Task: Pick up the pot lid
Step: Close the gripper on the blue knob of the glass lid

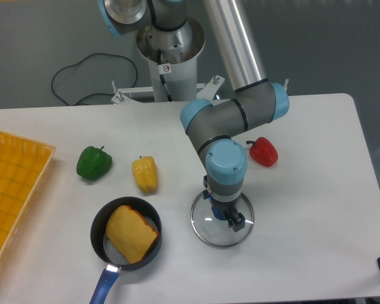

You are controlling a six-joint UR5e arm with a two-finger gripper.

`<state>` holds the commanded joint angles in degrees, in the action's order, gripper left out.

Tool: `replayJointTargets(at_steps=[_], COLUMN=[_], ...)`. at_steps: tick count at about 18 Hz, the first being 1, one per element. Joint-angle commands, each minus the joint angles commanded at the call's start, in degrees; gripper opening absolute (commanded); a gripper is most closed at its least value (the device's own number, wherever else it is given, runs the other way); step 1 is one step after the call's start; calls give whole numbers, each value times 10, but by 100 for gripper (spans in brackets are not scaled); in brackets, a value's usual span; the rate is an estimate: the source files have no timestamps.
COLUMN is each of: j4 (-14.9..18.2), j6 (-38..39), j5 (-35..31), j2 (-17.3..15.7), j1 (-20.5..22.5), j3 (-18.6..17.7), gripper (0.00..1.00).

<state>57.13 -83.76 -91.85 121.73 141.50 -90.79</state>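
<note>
The gripper [224, 209] hangs over the pot lid at the lower centre, its two fingers spread to the upper left and lower right of the knob. Clear glass with a thin metal rim makes up the pot lid [210, 232], which lies flat on the table. Its blue knob [219, 213] shows between the fingers, partly covered by the gripper. The fingers look open, and whether either one touches the knob is hard to tell. The arm hides the upper part of the lid.
Left of the lid is a black pan [154, 218] holding a brown-orange item [130, 235], its blue handle [104, 285] pointing down. Farther back are yellow [145, 175] and green [94, 163] vegetables. A red object [263, 152] lies right of the arm; an orange bin [16, 171] stands far left.
</note>
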Motion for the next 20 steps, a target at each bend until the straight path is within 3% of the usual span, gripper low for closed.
replayJointTargets(at_steps=[7,10,17,20], j4=[2,3,25,61], j6=[0,0,1,7], j5=[-1,-1,-1,2], j2=[-2,-3,-15,-32], j1=[0,0,-1,-2], j3=[0,0,11,22], gripper=[51,46,44,44])
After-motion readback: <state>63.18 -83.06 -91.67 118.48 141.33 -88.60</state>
